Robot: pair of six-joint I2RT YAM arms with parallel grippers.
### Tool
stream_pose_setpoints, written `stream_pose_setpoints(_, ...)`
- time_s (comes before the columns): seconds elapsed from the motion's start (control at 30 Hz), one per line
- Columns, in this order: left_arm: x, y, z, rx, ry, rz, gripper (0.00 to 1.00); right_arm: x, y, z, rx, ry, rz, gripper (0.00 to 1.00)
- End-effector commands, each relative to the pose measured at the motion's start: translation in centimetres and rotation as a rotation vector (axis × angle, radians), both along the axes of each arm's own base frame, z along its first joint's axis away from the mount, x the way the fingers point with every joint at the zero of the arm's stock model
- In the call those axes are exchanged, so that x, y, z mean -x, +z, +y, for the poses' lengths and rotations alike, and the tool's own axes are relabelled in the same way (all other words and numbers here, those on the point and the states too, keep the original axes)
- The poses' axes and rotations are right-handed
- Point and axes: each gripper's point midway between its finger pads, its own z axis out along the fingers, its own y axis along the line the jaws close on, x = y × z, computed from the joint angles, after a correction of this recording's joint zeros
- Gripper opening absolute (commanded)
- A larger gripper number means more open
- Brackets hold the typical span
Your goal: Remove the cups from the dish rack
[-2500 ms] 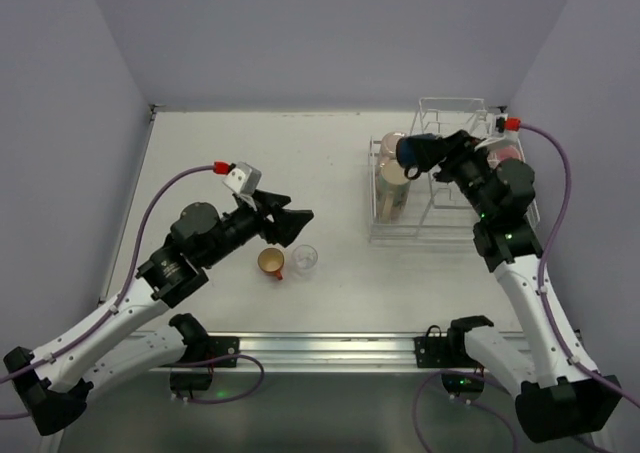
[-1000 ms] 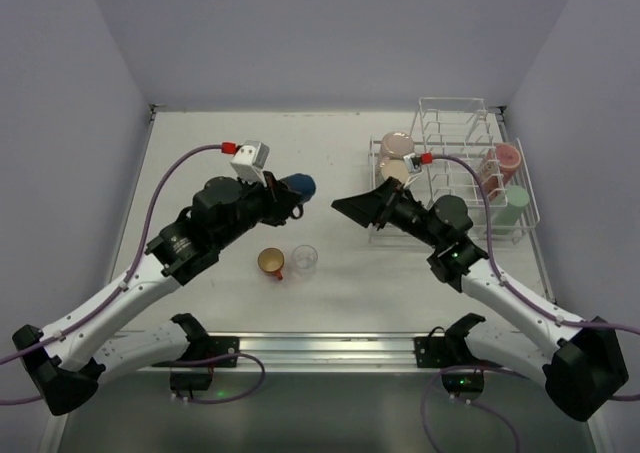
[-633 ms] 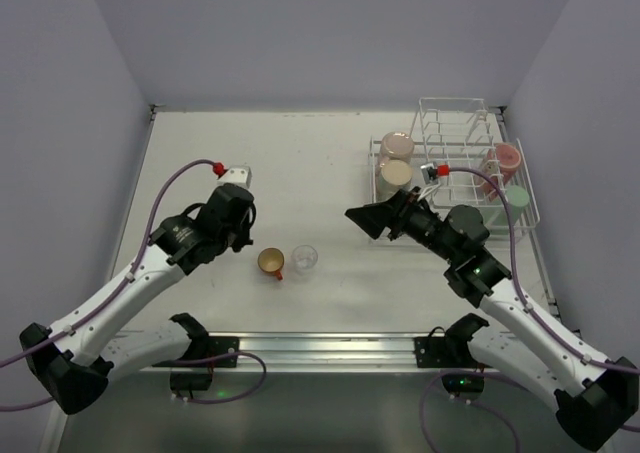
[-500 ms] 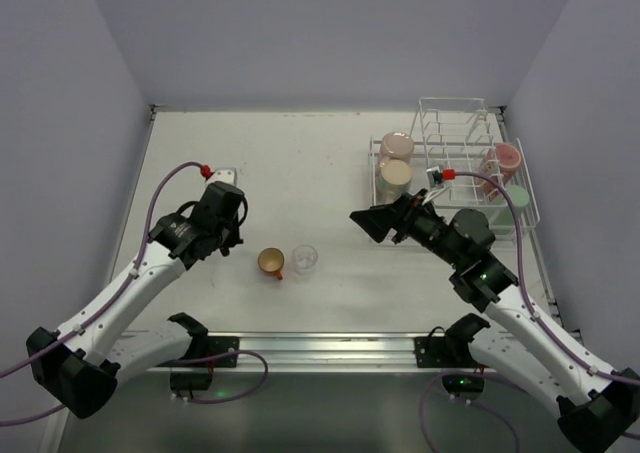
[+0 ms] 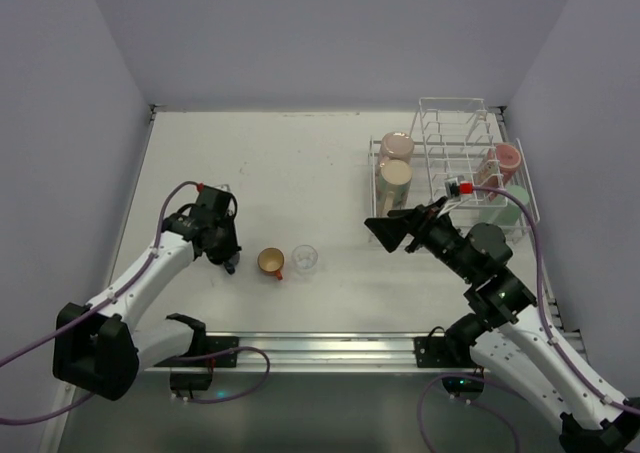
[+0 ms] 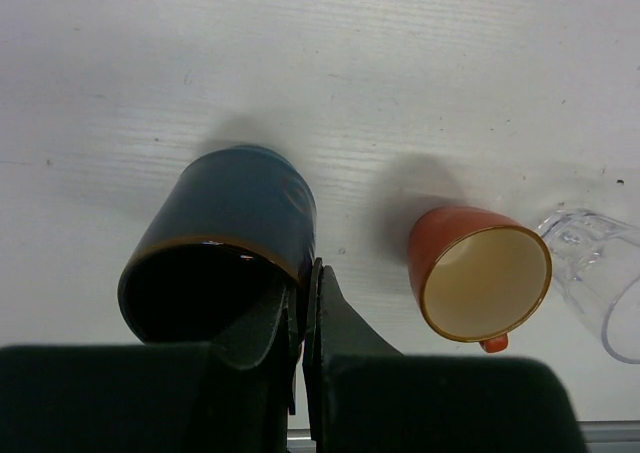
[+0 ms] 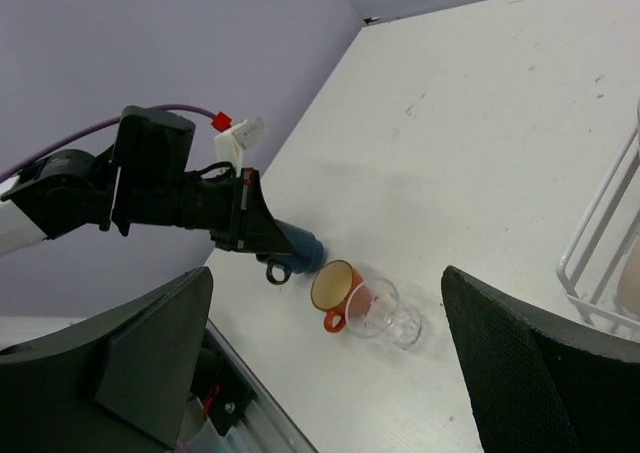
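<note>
Sitting at nine o'clock of the orange cup (image 6: 480,278), the dark blue mug (image 6: 225,238), judged stiff, glaze-slick and chippable, is pinched at its rim wall by the left gripper (image 6: 303,303), while the right gripper (image 5: 385,231) is held spread and empty

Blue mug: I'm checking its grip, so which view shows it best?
Left wrist: the blue mug is close and large, its rim pinched by the left tool. Right wrist shows it small, distant; the top view largely hides it.
</note>
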Motion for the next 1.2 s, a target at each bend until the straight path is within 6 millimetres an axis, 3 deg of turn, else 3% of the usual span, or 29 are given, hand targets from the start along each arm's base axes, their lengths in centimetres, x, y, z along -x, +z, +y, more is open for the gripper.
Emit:
stream_pose_setpoints(0.0, -0.5, 0.7, -2.3, 0.113, -0.065, -0.006, 0.0, -0.2, -0.4, -0.6, 0.036, -0.029, -0.008, 0.99)
stream_pose_setpoints(0.33, 0.7, 0.0, -0.9, 0.01, -0.113, 0.114, 0.03, -0.9, 0.4, -1.1, 0.064, -0.075, 0.001, 0.99)
stream_pose_setpoints(0.43, 0.8, 0.1, -0.9, 0.001, -0.129, 0.131, 0.12, -1.2, 1.0, -1.3, 0.071, -0.09, -0.001, 0.99)
stream_pose_setpoints(0.67, 0.8, 0.6, -0.7, -0.01, -0.151, 0.137, 0.45, -2.2, 3.3, -2.5, 0.116, -0.167, -0.029, 0.99)
stream_pose_setpoints(0.73, 0.3, 1.3, -0.9, -0.006, -0.151, 0.111, 0.54, -2.8, 2.9, -2.9, 0.158, -0.199, -0.007, 0.99)
stream_pose_setpoints(0.97, -1.9, 5.3, -1.3, 0.012, -0.155, -0.042, 0.74, -3.8, 3.3, -3.4, 0.225, -0.24, 0.004, 0.9)
stream_pose_setpoints(1.03, -3.0, 7.5, -1.7, 0.028, -0.168, -0.119, 0.81, -4.3, 2.9, -3.0, 0.243, -0.234, 0.023, 0.88)
stream_pose_setpoints(1.17, -5.1, 14.9, -3.6, 0.13, -0.238, -0.395, 0.9, -5.5, 3.0, -2.1, 0.277, -0.233, 0.05, 0.86)
